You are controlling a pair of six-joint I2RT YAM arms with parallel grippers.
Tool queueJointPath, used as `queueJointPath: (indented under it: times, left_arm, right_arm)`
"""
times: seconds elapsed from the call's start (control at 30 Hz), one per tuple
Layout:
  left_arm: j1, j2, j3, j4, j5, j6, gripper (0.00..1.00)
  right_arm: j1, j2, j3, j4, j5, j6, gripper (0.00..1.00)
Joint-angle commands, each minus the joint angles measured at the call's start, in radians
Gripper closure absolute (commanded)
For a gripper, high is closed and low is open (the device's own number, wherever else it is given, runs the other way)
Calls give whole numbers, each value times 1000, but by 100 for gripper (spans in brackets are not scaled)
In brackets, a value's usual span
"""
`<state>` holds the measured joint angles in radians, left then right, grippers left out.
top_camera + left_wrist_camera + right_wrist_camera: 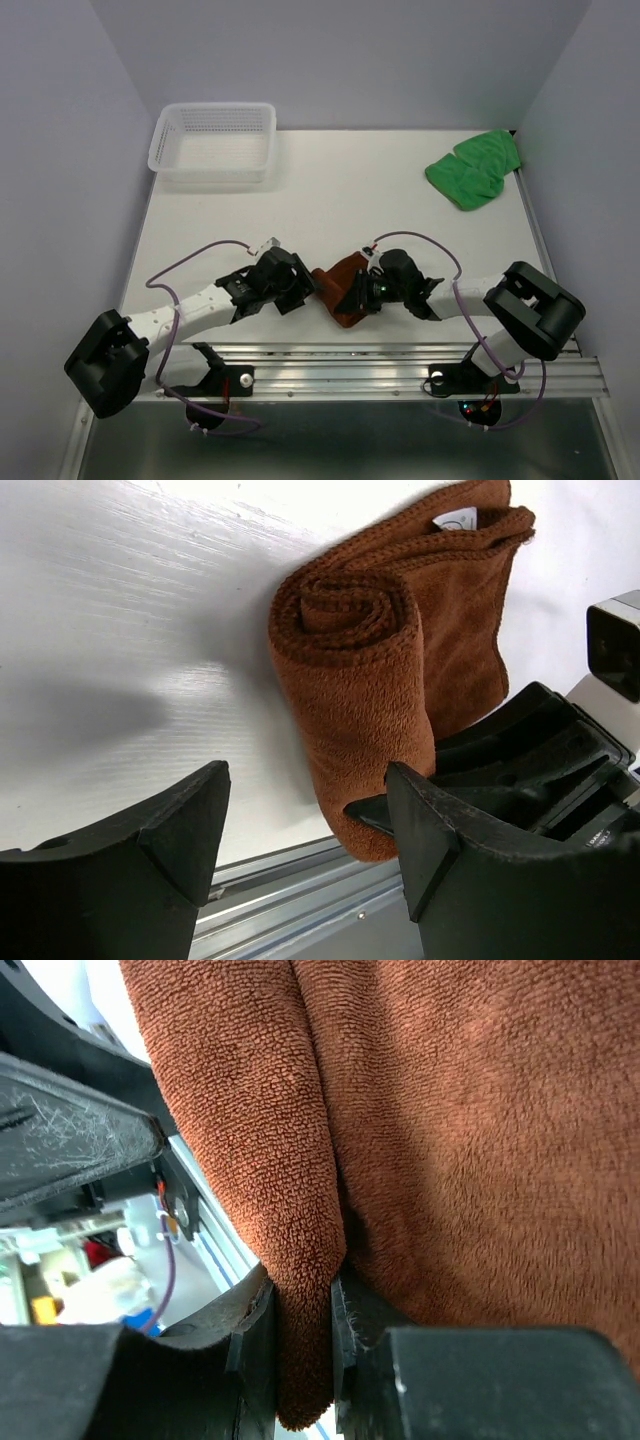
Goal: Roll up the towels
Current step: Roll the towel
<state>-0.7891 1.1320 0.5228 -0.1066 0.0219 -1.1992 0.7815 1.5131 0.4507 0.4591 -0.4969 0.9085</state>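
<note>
Two towels: the brown towel [343, 290], half rolled at the near edge of the table [330, 200], is soft, light and likely to unroll; best pinched across the roll's end. The right gripper [300, 1305] nips a fold; the left gripper [305, 795] gapes empty beside it. The green towel [475, 170] lies at the far right.

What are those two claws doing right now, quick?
Left gripper: open, gripping nothing.
Right gripper: closed on a fold of the brown towel.

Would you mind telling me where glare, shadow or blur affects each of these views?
Top external: even light, faint shadows, sharp. Left wrist: glare washes out the table above the brown towel, soft shadow at left. Right wrist: towel pile crisp, background at left blurred and overexposed.
</note>
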Motion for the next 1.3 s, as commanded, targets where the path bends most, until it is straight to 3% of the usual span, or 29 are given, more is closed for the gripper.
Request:
queueJointPath:
  times: [0.0, 0.3, 0.5, 0.7, 0.73, 0.77, 0.8, 0.9, 1.07, 1.27]
  left_arm:
    - [-13, 32, -4, 77, 12, -2, 26]
    - [-29, 152, 29, 163, 4, -5, 30]
    - [-29, 189, 20, 251, -11, -28, 42]
    - [-32, 248, 39, 262, -68, -33, 73]
    - [-32, 256, 42, 257, -68, -31, 88]
    - [-32, 268, 46, 230, -77, -36, 97]
    - [-33, 272, 52, 211, -85, -37, 100]
    - [-39, 265, 72, 151, -109, -37, 100]
    - [-55, 233, 101, 29, -132, -39, 100]
    - [-76, 193, 137, -65, -169, -49, 100]
  right_arm:
    - [-13, 9, -23, 162, -52, 82, 96]
    - [-22, 48, -41, 202, -71, 86, 96]
    - [-31, 75, -37, 204, -88, 70, 96]
    - [-31, 82, -27, 199, -115, 38, 95]
    - [-31, 82, -15, 173, -126, 30, 94]
    - [-31, 81, -9, 152, -126, 1, 91]
    - [-31, 75, 3, 120, -120, -17, 88]
    - [-31, -8, 63, -145, -5, -137, 71]
    - [-31, -149, 150, -396, 107, -295, 38]
    - [33, -258, 236, -576, 207, -462, 27]
